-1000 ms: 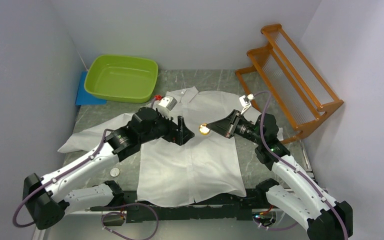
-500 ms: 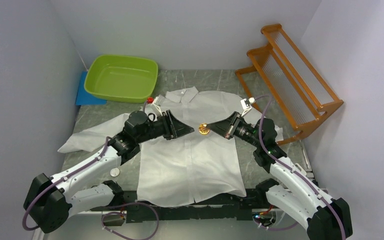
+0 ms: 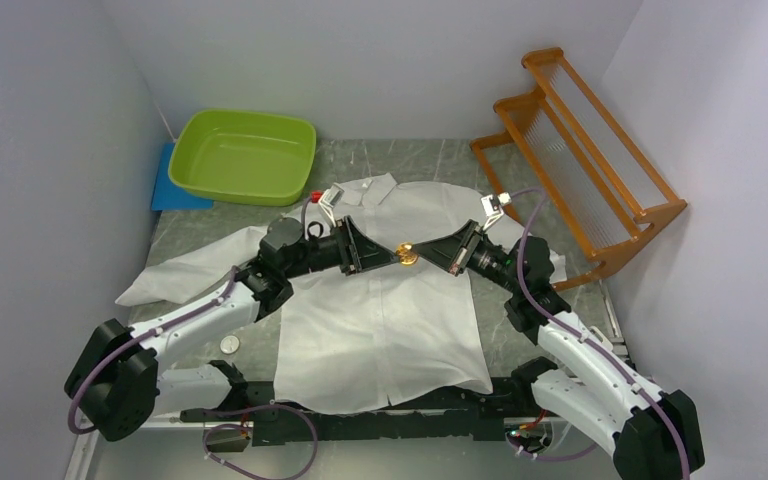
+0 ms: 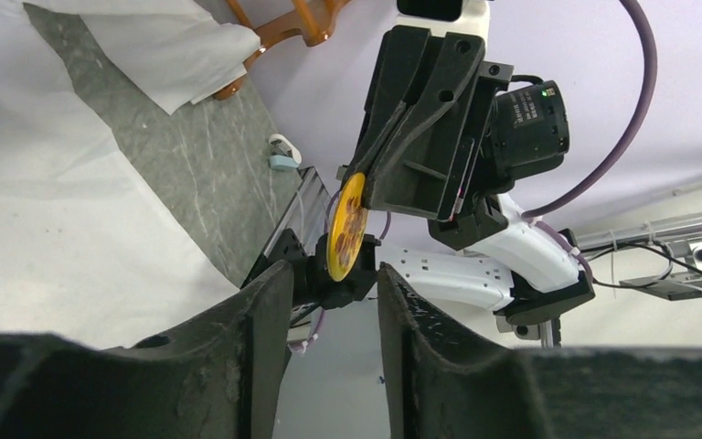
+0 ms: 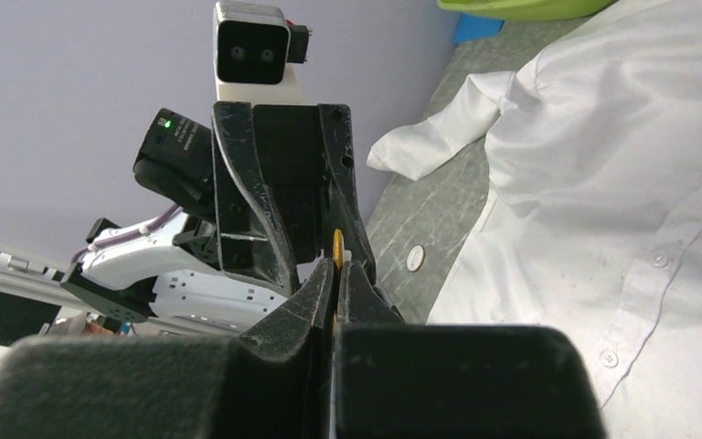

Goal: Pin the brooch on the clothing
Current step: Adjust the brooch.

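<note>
My right gripper [image 3: 420, 256] pinches the brooch [image 3: 407, 256] tight, up over the middle of the shirt [image 3: 380, 330]. My left gripper [image 3: 388, 258] is half shut around it; touching, I cannot tell. I should close slowly and keep it straight.

Lime-green plastic basin [image 3: 243, 155] sitting far left on grey marbled table [image 3: 430, 160], partly covering blue mat [image 3: 172, 190]; orange wooden rack [image 3: 585, 165] standing far right; small round disc [image 3: 229, 344] lying near left.
</note>
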`<state>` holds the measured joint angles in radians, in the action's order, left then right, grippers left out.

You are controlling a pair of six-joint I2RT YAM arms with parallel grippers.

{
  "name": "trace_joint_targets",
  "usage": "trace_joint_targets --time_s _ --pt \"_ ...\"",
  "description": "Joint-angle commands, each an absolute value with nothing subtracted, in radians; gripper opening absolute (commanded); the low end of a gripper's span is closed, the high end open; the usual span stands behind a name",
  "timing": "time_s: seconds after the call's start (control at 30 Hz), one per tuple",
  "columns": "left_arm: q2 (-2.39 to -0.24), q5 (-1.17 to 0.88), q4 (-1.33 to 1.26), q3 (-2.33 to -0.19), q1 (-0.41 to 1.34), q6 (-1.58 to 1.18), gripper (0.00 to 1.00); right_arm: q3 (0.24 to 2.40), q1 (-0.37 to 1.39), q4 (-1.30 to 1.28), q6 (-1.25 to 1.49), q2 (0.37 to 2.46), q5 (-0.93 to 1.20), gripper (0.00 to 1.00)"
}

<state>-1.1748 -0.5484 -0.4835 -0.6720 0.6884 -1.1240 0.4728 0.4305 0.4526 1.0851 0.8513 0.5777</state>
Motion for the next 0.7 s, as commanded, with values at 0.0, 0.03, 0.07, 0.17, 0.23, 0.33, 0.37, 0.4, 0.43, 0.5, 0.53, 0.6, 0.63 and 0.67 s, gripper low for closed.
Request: trace_joint_targets --time_s 0.0,0.03,0.07,0.17,0.23,0.33,0.37,0.4,0.43,0.5,0.53,0.6,0.63,0.67 --pt "-1.206 -0.598 -0.66 -0.694 0.687 -1.173 0.41 0.483 0.428 0.522 1.092 0.859 0.595 0.0" --pt "-1.212 -0.603 -0.684 -0.692 0.687 -1.182 0.39 0.481 0.428 0.522 1.093 0.86 0.595 0.0" --pt "-1.219 -0.609 -0.694 -0.694 0.687 -1.184 0.37 0.479 0.428 0.522 1.091 0.859 0.596 0.0" --pt "-1.229 -0.623 -0.689 -0.706 0.687 -1.176 0.28 0.48 0.428 0.51 1.088 0.861 0.598 0.0" --pt "-1.227 -0.623 -0.676 -0.71 0.686 -1.169 0.19 0.481 0.428 0.506 1.086 0.864 0.601 0.0" --pt "-1.216 -0.617 -0.645 -0.711 0.687 -1.151 0.04 0.479 0.428 0.493 1.084 0.863 0.599 0.0" --pt "-1.211 -0.611 -0.636 -0.709 0.687 -1.145 0.03 0.48 0.429 0.486 1.081 0.861 0.598 0.07" --pt "-1.207 -0.606 -0.626 -0.708 0.687 -1.142 0.03 0.48 0.428 0.481 1.079 0.859 0.596 0.12" --pt "-1.203 -0.603 -0.623 -0.704 0.687 -1.14 0.03 0.479 0.428 0.476 1.075 0.857 0.596 0.17" --pt "-1.198 -0.6 -0.631 -0.698 0.687 -1.14 0.03 0.478 0.428 0.464 1.066 0.857 0.6 0.29" --pt "-1.195 -0.601 -0.633 -0.695 0.687 -1.141 0.03 0.478 0.428 0.456 1.063 0.856 0.6 0.34" --pt "-1.193 -0.602 -0.631 -0.695 0.687 -1.137 0.03 0.47 0.428 0.455 1.064 0.855 0.603 0.44" --pt "-1.192 -0.603 -0.629 -0.696 0.687 -1.136 0.03 0.465 0.428 0.459 1.068 0.853 0.602 0.48" --pt "-1.192 -0.603 -0.628 -0.696 0.687 -1.135 0.03 0.461 0.429 0.463 1.072 0.853 0.604 0.49"
